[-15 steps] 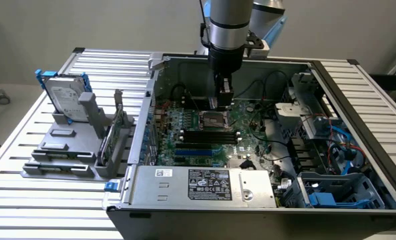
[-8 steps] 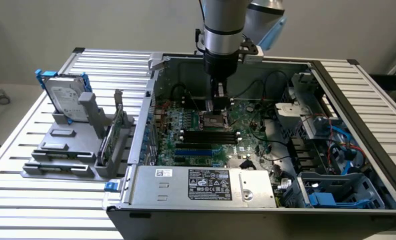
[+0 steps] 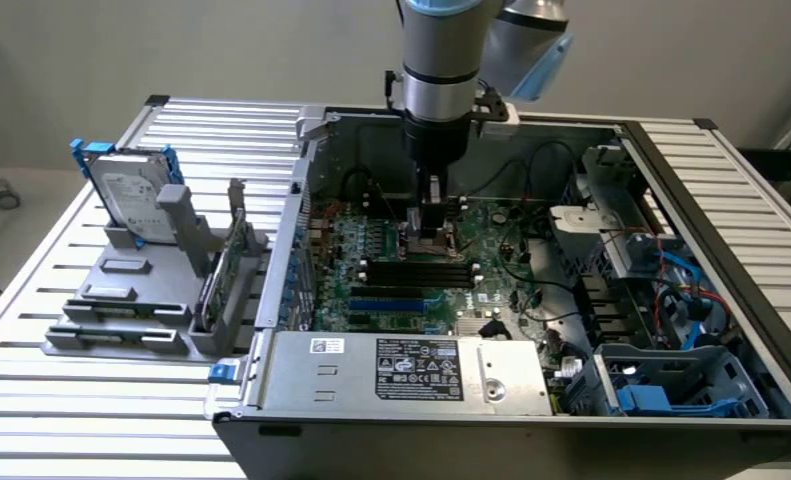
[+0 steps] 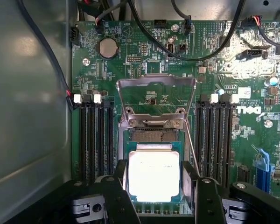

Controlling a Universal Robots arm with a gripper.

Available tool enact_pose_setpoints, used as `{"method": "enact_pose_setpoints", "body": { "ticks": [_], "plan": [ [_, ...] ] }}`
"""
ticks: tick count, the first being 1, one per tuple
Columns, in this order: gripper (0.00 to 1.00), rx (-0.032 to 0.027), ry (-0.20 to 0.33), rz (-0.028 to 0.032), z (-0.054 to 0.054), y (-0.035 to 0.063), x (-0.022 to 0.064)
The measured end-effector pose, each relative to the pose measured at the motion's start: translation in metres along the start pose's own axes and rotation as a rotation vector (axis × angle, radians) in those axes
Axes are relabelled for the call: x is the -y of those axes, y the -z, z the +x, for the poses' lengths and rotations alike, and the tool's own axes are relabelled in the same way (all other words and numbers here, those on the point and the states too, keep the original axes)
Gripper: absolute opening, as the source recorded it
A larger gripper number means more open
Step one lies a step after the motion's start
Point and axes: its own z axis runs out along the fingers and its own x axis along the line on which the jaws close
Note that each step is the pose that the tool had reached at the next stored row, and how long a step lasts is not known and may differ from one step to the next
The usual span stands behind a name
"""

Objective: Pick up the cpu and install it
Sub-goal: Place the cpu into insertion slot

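Claw [image 4: 154, 181] grips the cpu [image 4: 154, 171] at the socket [image 4: 152, 136] (load plate [image 4: 156, 82] raised)

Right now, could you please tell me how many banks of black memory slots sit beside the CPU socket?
2: one bank on one side of the cpu, the other bank opposite; the gripper may hide their ends.

In the exterior view the arm [image 3: 438, 70] is cut off by the edge at 12 o'clock and the computer case [image 3: 502, 452] at 5 o'clock. The pincer [image 3: 434, 228] hides the socket beneath it. Print on the power supply label [image 3: 419, 360] is too small to read. In the wrist view glare blanks the cpu [image 4: 154, 172] top, and the fingers [image 4: 120, 184] clamped on it flank its sides.
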Motion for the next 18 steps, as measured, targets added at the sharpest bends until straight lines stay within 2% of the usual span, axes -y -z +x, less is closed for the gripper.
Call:
{"method": "enact_pose_setpoints", "body": {
  "ticks": [4, 10, 18],
  "plan": [
    [0.55, -0.0079, -0.002, -0.0034, -0.002, -0.0045, 0.0003],
    [0.55, -0.0078, -0.002, -0.0034, -0.003, -0.0054, 0.0004],
    [0.55, -0.0063, -0.03, -0.0044, -0.003, -0.0146, 0.0009]
  ]
}}
